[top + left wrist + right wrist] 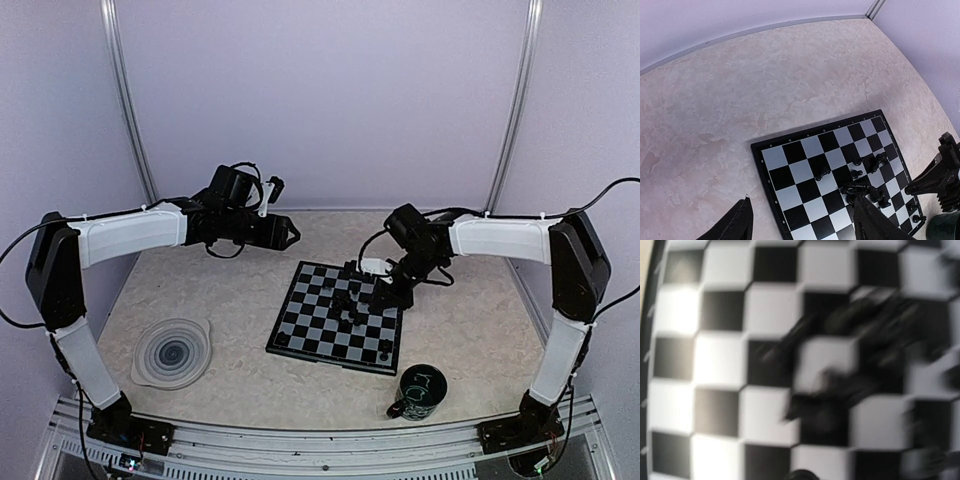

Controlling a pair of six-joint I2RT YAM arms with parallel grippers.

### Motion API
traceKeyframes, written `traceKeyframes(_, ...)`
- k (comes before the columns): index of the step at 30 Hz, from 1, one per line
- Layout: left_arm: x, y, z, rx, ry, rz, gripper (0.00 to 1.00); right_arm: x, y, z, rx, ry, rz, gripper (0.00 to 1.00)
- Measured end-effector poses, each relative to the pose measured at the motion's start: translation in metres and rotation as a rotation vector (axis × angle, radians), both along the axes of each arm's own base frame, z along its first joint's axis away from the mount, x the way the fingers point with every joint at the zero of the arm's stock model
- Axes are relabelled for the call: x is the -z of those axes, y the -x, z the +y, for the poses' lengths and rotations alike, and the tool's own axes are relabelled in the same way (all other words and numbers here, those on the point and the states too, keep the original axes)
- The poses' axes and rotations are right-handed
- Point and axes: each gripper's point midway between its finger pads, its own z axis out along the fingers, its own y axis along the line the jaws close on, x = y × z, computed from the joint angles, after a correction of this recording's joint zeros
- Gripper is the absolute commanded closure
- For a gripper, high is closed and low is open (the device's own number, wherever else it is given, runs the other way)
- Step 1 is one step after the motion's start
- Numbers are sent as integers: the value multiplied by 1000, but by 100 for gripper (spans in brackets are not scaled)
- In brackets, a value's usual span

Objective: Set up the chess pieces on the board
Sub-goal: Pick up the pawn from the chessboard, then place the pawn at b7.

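The chequered board (318,322) lies mid-table. Several tiny black chess pieces (352,300) lie jumbled on its right half, some toppled; one stands near the front right corner (385,347). My left gripper (291,234) hangs open and empty above the bare table behind the board's far left corner. In the left wrist view its fingers (737,224) stand wide apart over the board (801,171), with the pieces (860,188) to the right. My right gripper (386,294) is low over the board's right side among the pieces. The right wrist view is blurred: chequered squares (715,360) and smeared pieces (840,385); its jaws do not show.
A dark green mug (418,392) stands off the board's front right corner. A round grey spiral plate (173,352) lies at the front left. Pale walls and metal posts close the back and sides. The right arm (940,175) shows at the left wrist view's right edge.
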Motion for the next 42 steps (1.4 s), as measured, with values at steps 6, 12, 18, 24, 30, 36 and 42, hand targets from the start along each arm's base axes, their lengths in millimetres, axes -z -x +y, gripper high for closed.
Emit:
traceKeyframes(6,-3,0,-2,4,2,-4,31,35,50,-12,-77,76,108,94)
traceKeyframes(12,-3,2,-4,8,2,-3,31,41,66,-10,-105,84,139,93)
traceKeyframes(18,-3,3,-5,12,1,-1,31,41,67,-8,-106,79,140,92)
traceKeyframes(24,-2,5,-7,17,-1,-1,31,43,67,-5,-97,87,140,90)
traceKeyframes(30,-1,6,-6,18,-6,3,31,48,66,-5,-84,99,145,88)
traceKeyframes(36,-1,6,-6,18,-6,3,31,48,63,-3,-75,94,140,88)
traceKeyframes(42,-1,6,-7,19,-6,3,31,48,59,0,-72,91,135,83)
